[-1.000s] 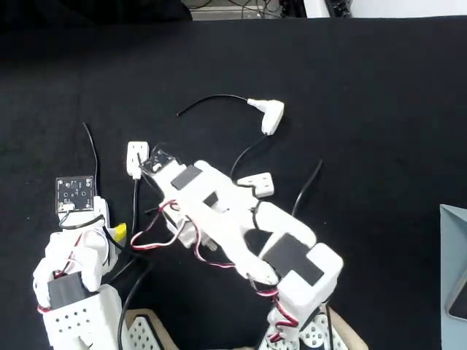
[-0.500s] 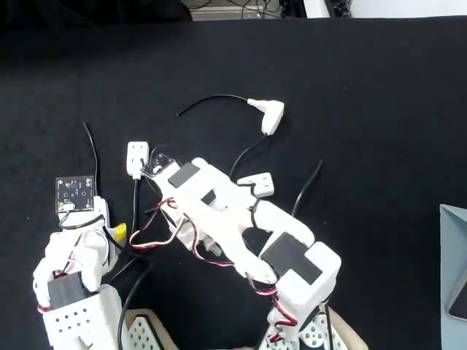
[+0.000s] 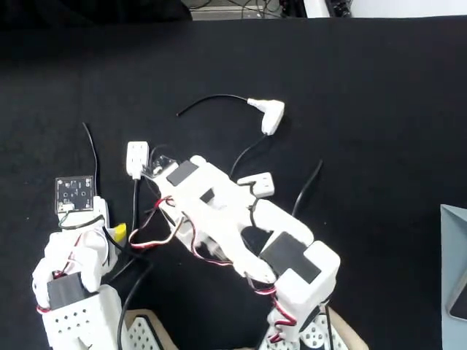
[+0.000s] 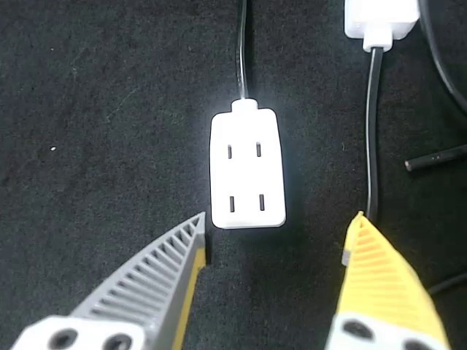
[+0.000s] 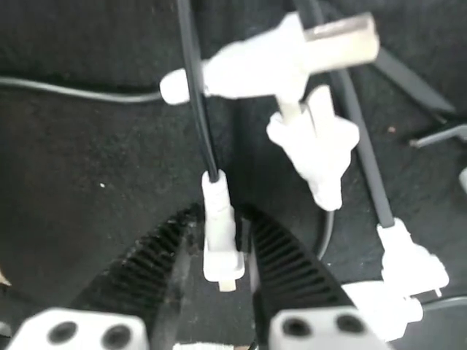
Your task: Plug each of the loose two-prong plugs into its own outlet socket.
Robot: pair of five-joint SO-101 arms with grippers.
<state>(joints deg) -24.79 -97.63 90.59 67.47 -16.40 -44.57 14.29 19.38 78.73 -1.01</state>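
Observation:
My left gripper (image 4: pixel 279 219) is open and hangs just above a white two-socket outlet (image 4: pixel 248 169) on the black cloth, one finger on each side of its near end. The outlet's thin black cord (image 4: pixel 242 51) runs away from it. My right gripper (image 5: pixel 219 215) is shut on a small white plug (image 5: pixel 219 244) with a black cord (image 5: pixel 195 95). In the high view this gripper (image 3: pixel 152 169) sits beside another white outlet (image 3: pixel 137 159). A white plug (image 3: pixel 268 115) sits in an outlet farther back, and a white block (image 3: pixel 257 184) sits next to the right arm.
Two more white plug pieces (image 5: pixel 270 65) (image 5: pixel 317 157) and several black cords lie tangled ahead of my right gripper. The black cloth (image 3: pixel 365 109) stretches open to the back and right. A grey-blue object (image 3: pixel 456 270) sits at the right edge.
My right arm has shifted slightly toward the near side, still holding the plug. The left arm has stayed still.

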